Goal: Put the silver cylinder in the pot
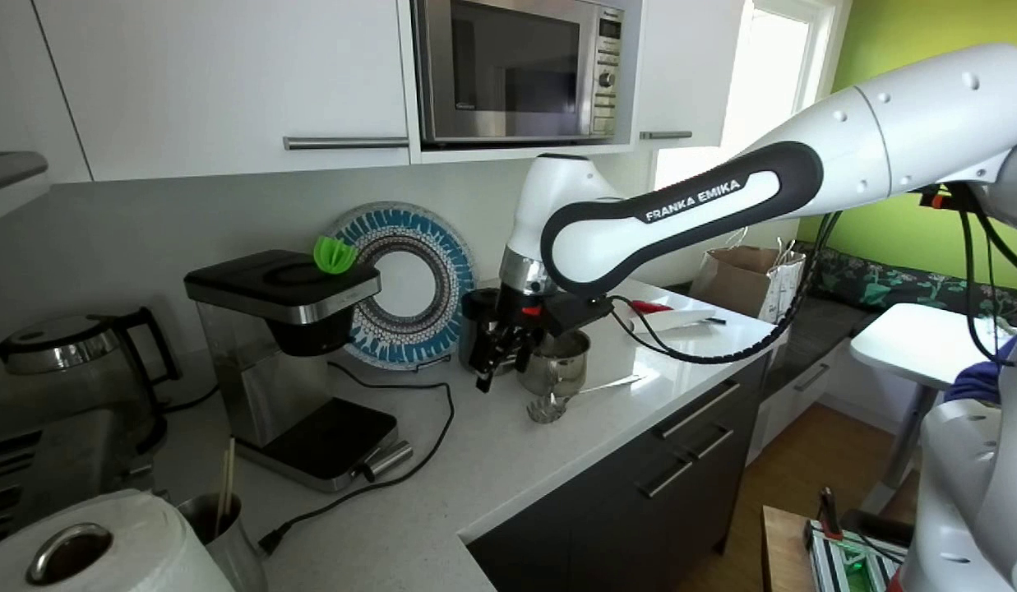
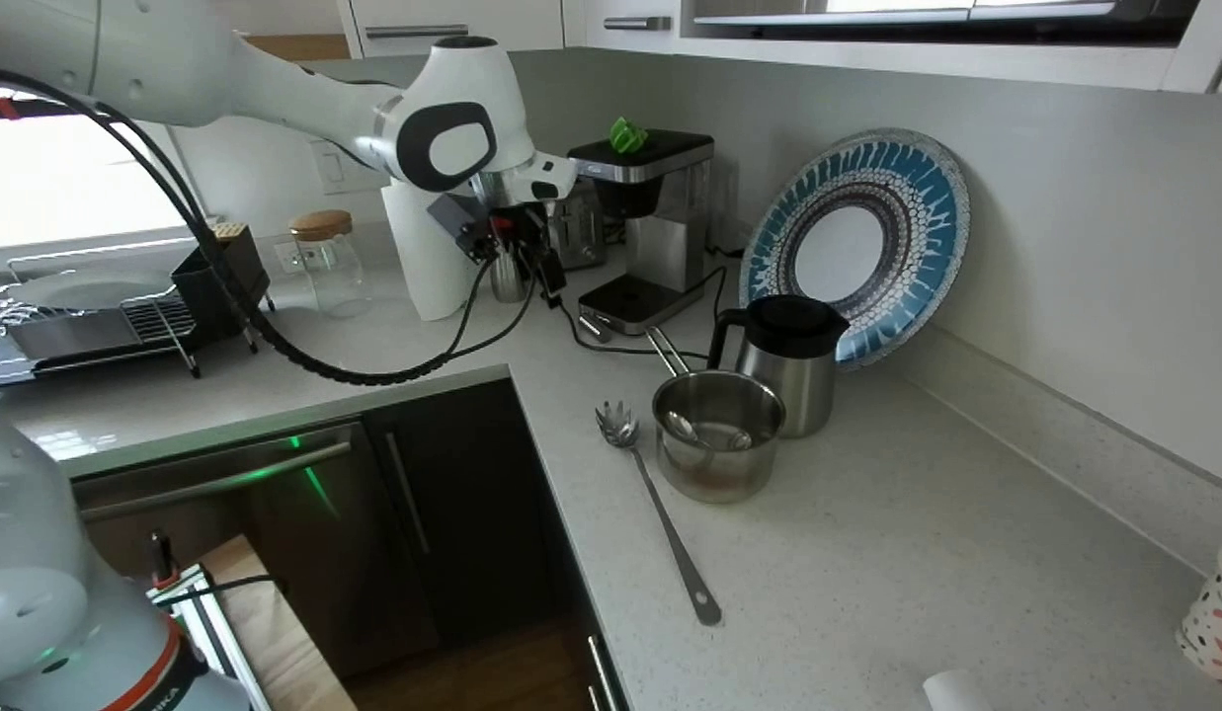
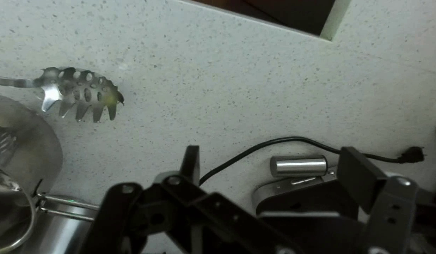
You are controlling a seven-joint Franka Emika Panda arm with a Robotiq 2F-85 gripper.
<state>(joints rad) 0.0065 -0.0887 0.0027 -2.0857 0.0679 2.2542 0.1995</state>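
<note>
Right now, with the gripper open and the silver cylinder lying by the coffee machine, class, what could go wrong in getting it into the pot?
The open gripper might bump the coffee machine, since the silver cylinder lies right by it; whether they touch is hard to tell.
It could also snag the black cord, which runs near the cylinder.
The pot stands close beside the dark-lidded steel jug, so a clumsy release might knock them together.

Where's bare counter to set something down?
Between the pot, pasta server and spotted cup; between the server's head and black cord. Crowded where jug and server flank the pot, and by the silver cylinder, between coffee machine and cord.
</note>
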